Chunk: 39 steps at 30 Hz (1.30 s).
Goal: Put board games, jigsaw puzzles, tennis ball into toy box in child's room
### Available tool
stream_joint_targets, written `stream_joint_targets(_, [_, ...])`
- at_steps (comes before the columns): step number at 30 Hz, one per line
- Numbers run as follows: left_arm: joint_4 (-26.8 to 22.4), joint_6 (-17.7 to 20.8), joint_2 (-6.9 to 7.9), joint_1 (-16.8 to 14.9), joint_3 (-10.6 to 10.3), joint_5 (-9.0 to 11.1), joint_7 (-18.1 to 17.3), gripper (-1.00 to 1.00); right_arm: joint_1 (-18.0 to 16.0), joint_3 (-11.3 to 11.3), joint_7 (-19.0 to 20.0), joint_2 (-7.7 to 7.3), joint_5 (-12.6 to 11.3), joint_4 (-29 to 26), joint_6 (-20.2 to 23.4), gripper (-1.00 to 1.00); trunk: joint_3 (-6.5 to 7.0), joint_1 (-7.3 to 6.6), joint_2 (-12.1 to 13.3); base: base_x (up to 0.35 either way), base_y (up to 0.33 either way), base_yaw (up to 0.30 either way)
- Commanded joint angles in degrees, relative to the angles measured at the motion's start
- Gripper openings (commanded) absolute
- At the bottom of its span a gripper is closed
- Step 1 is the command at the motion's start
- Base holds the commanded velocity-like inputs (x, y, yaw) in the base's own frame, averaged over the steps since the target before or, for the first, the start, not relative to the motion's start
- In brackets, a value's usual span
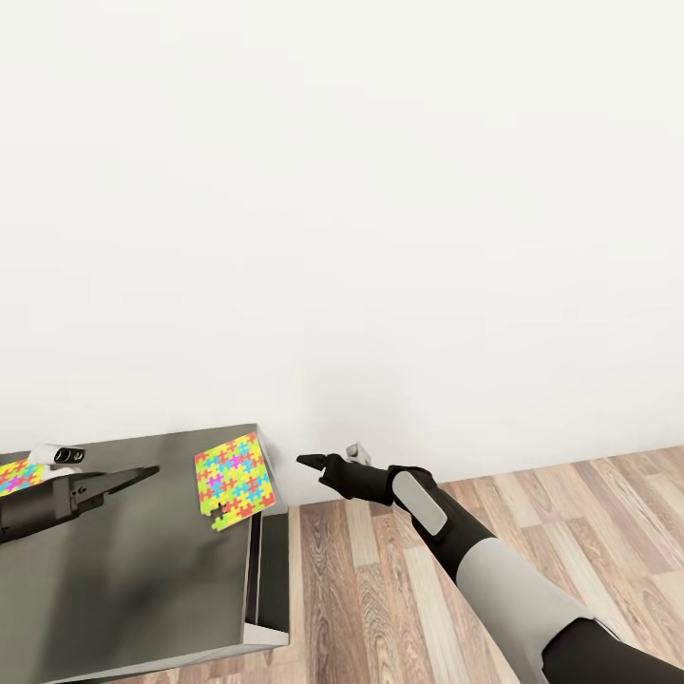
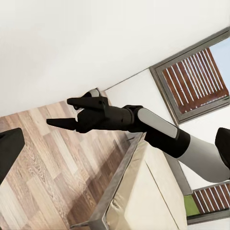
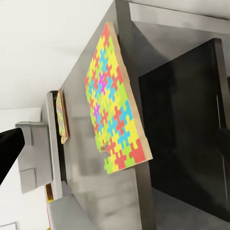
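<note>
A: Report the position of the jigsaw puzzles relative to the table (image 1: 142, 579).

B: One jigsaw puzzle (image 1: 234, 478) lies flat on the dark grey top at the corner nearest the wall, and one edge overhangs the table side slightly. The second jigsaw puzzle (image 1: 19, 474) lies on the same top, well apart from the first along the wall edge, and is cut off by the frame border.

A: Left gripper status?

B: The left gripper (image 1: 142, 472) is over the table top between the two puzzles. Its fingers are spread wide apart and it carries nothing. It is not touching either sheet.

A: Right gripper status?

B: The right gripper (image 1: 309, 462) hangs off the table, over the wood floor (image 1: 380, 589), just beside the corner with the first puzzle. The left wrist view shows its two fingers (image 2: 79, 101) spread apart with nothing between them.
</note>
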Motion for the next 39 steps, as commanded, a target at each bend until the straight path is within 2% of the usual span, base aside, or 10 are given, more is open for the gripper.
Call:
stream_joint_targets(1, [-0.01, 0.61, 0.02, -0.02, 0.0, -0.05, -0.24, 1.0, -0.05, 0.06, 0.12, 0.0, -0.1, 0.03, 0.12, 1.0, -0.05, 0.01, -0.04, 0.0, 0.0, 0.0])
stream_joint_targets(39, [-0.01, 0.58, 0.02, -0.02, 0.0, -0.05, -0.24, 1.0, -0.05, 0.42, 0.07, 0.1, -0.1, -0.02, -0.24, 1.0, 3.05, 0.01, -0.04, 0.0, 0.0, 0.055])
